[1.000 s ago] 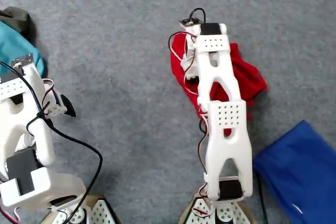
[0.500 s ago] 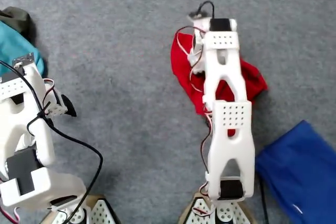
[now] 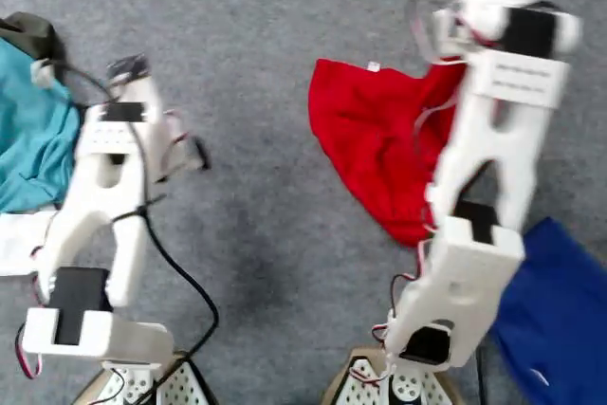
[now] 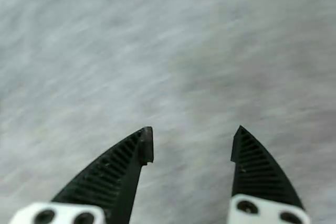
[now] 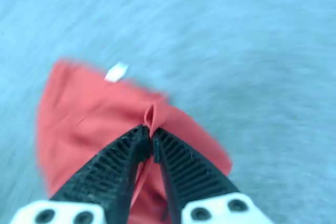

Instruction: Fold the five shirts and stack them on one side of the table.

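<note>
One red shirt (image 3: 370,139) rumpled, white tag (image 3: 373,67) showing, right claw (image 5: 150,131) pinching a fold, left claw (image 4: 193,134) spread wide

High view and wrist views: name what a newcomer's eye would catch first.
The red shirt in the middle of the grey table, a fold of it pinched in the right pincer. The left pincer hangs open over bare table, with a teal shirt at the left edge and a blue shirt at the near right.
</note>
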